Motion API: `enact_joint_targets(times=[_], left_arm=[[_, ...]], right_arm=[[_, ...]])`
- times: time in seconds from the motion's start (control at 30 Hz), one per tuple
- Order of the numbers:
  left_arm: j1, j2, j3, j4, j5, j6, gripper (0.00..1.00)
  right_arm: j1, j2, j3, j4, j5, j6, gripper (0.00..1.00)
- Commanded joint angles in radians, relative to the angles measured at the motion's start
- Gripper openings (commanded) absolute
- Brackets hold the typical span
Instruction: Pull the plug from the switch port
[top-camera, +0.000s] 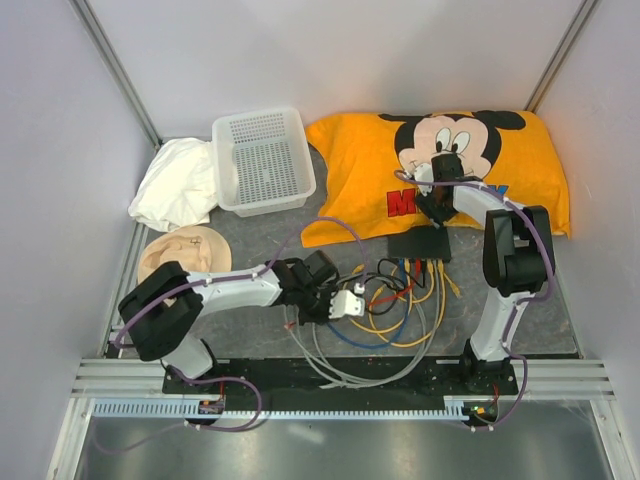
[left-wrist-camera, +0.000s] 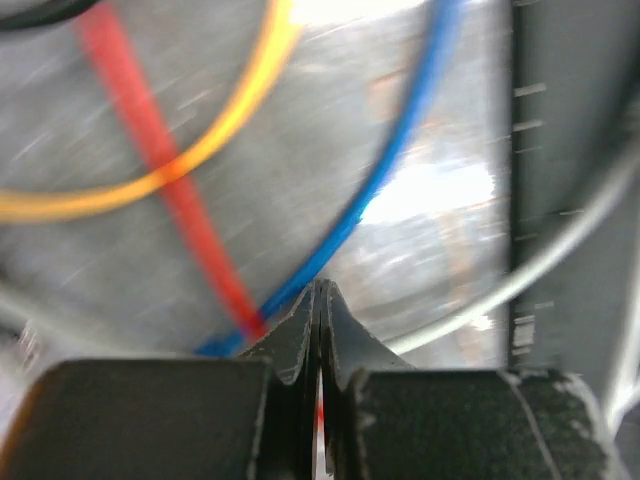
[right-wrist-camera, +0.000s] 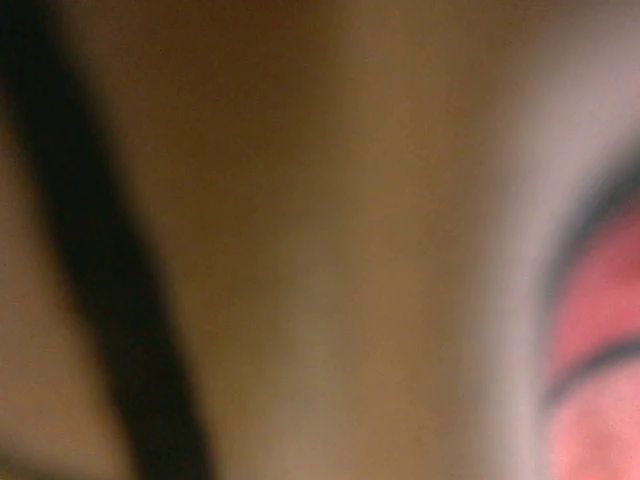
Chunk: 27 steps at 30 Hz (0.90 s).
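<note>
The switch (top-camera: 420, 243) is a flat black box lying at the front edge of the orange towel. Several coloured cables (top-camera: 415, 272) are plugged into its near edge; which port is meant cannot be told. My left gripper (top-camera: 337, 300) is low over the cable tangle, left of the switch and apart from it. In the left wrist view it (left-wrist-camera: 322, 290) is shut, with a red cable (left-wrist-camera: 160, 170) and a blue cable (left-wrist-camera: 390, 170) passing behind its tips. My right gripper (top-camera: 437, 203) sits at the switch's far edge. Its wrist view is a blur of orange cloth, fingers hidden.
A white block (top-camera: 349, 303) is part of the left gripper. Yellow, blue and grey cable loops (top-camera: 400, 335) spread in front of the switch. A white basket (top-camera: 263, 160), white cloth (top-camera: 180, 185) and tan hat (top-camera: 185, 250) are at the back left. The Mickey towel (top-camera: 450, 160) is at the back right.
</note>
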Motion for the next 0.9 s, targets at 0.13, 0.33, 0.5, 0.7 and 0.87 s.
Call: enact_joint_targets(times=[0.13, 0.33, 0.5, 0.7, 0.87], left_arm=[[0.296, 0.014, 0.071, 0.049, -0.187, 0.131, 0.02], [0.414, 0.038, 0.138, 0.066, -0.192, 0.173, 0.02], [0.515, 0.087, 0.249, 0.052, -0.198, 0.183, 0.02], [0.572, 0.01, 0.322, -0.024, -0.192, 0.159, 0.02], [0.572, -0.121, 0.413, -0.173, -0.143, 0.049, 0.01]], right_arm=[[0.11, -0.113, -0.181, -0.021, 0.025, -0.006, 0.63], [0.259, -0.198, -0.228, -0.194, -0.024, 0.137, 0.64], [0.38, -0.238, -0.218, -0.265, -0.128, 0.237, 0.64], [0.427, -0.209, -0.148, -0.301, -0.175, 0.302, 0.66], [0.415, -0.254, -0.088, -0.325, -0.132, 0.282, 0.68]])
